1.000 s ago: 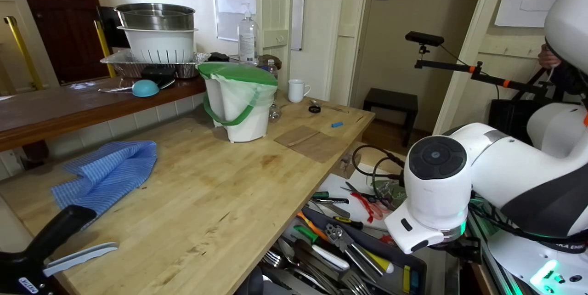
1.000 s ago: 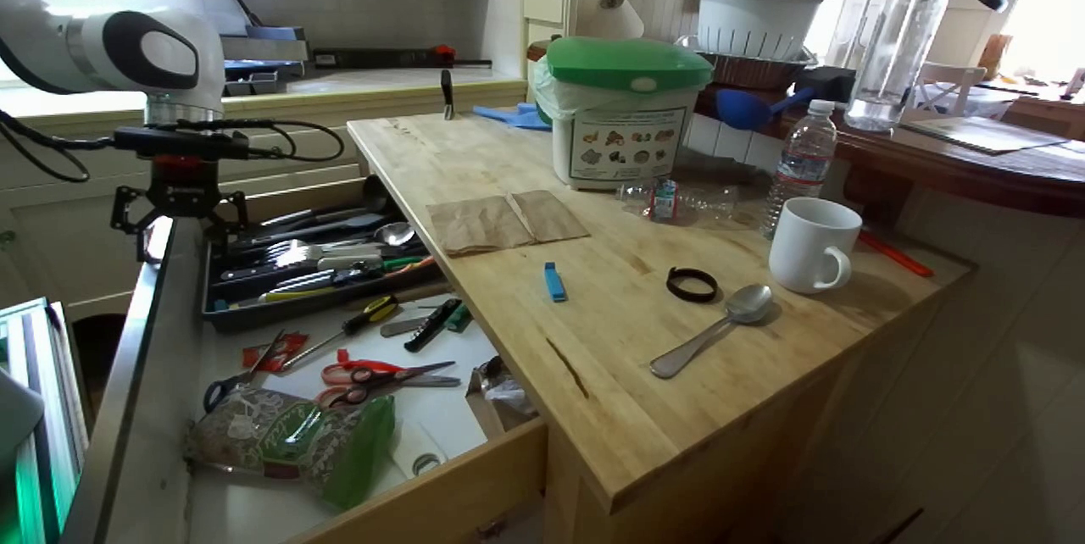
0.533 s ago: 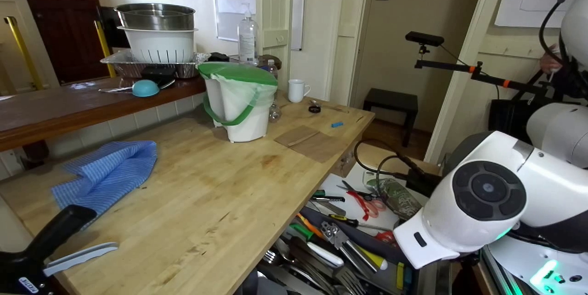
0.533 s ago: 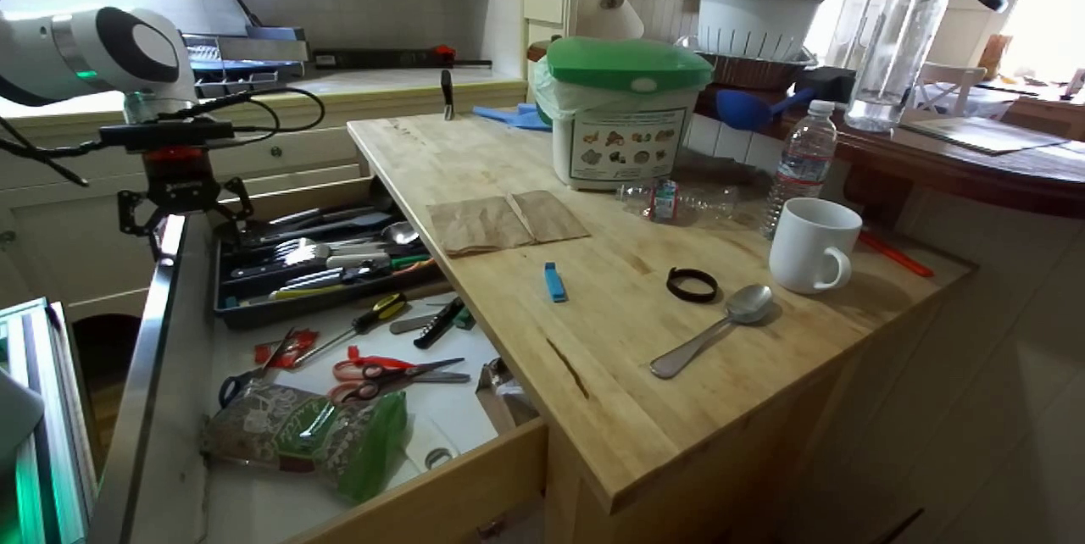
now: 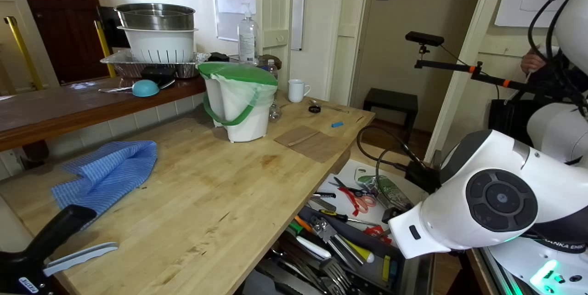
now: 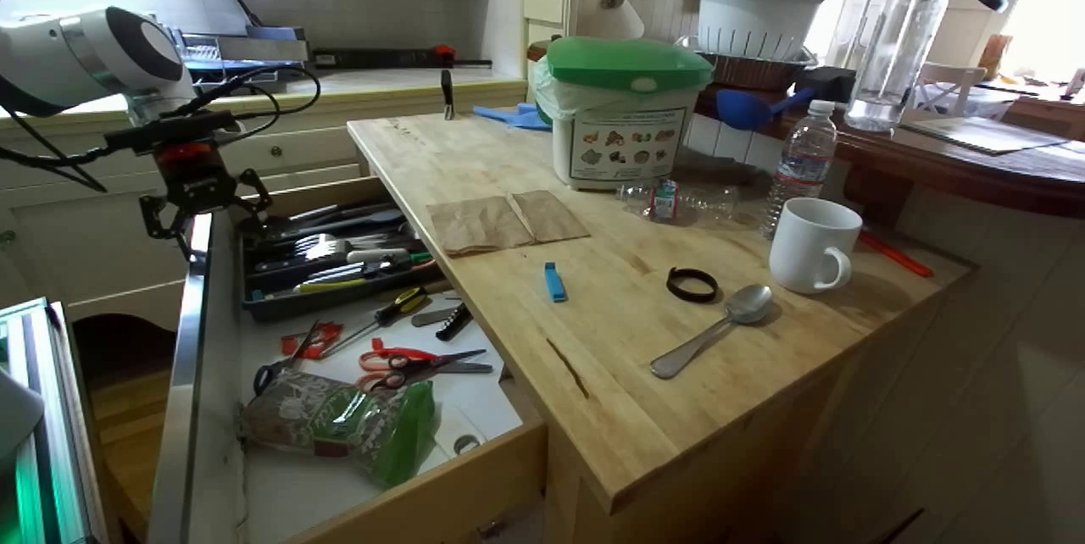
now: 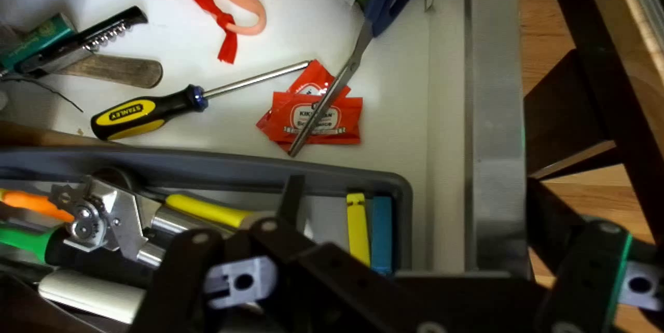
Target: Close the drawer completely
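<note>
The drawer [image 6: 441,489] is part open in both exterior views, with a pale wooden side and a metal-edged front panel [image 6: 182,341]. Its utensils lie in a dark grey tray [image 6: 322,298]. In the wrist view the front panel [image 7: 495,115] runs vertically at right of centre. My gripper [image 6: 220,237] is open and straddles the panel's top edge near the far end, one finger inside over the tray and one outside. The wrist view shows the gripper [image 7: 417,200] the same way. Contact with the panel is hard to tell. In an exterior view the arm [image 5: 464,212] hides the gripper.
The wooden countertop [image 6: 644,341] overhangs the drawer. It holds a green-lidded bin [image 6: 619,112], a white mug [image 6: 814,243], a spoon [image 6: 712,330] and a paper piece [image 6: 509,222]. Scissors [image 6: 407,368], a screwdriver [image 6: 381,315] and a plastic bag [image 6: 339,425] lie in the drawer.
The drawer has slid inward under the countertop, carrying its contents. The gripper has moved with it towards the counter and tilted. The arm's wrist has turned.
</note>
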